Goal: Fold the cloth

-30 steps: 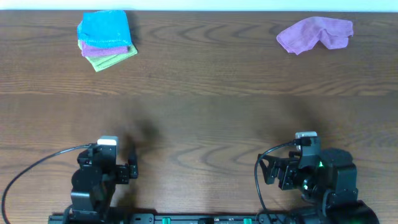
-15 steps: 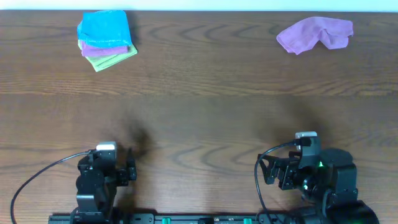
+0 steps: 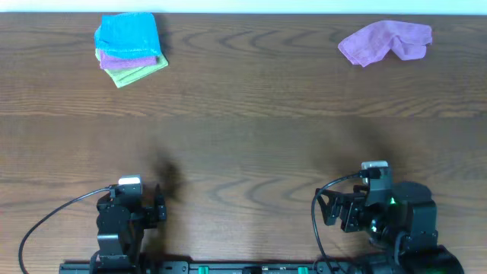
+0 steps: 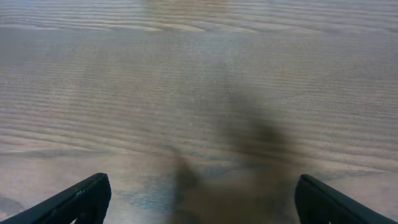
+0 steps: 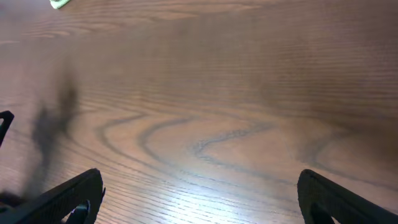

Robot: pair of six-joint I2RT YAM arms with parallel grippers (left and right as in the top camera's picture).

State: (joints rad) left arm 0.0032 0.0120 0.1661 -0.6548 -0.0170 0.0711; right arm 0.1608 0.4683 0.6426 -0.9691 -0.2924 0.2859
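Note:
A crumpled purple cloth (image 3: 385, 41) lies at the far right of the wooden table. A stack of folded cloths (image 3: 129, 47), blue on purple on green, sits at the far left. My left gripper (image 3: 156, 207) is at the near left edge, open and empty; its wrist view shows both fingertips wide apart (image 4: 199, 199) over bare wood. My right gripper (image 3: 329, 209) is at the near right edge, open and empty, fingertips wide apart (image 5: 202, 196) over bare wood. Both grippers are far from the cloths.
The table's far edge meets a white wall. A green corner of the folded stack (image 5: 59, 3) shows at the top left of the right wrist view. Black cables trail from both wrist cameras.
My left arm has drawn back toward the near edge and settled lower. The right arm and both cloths have not moved.

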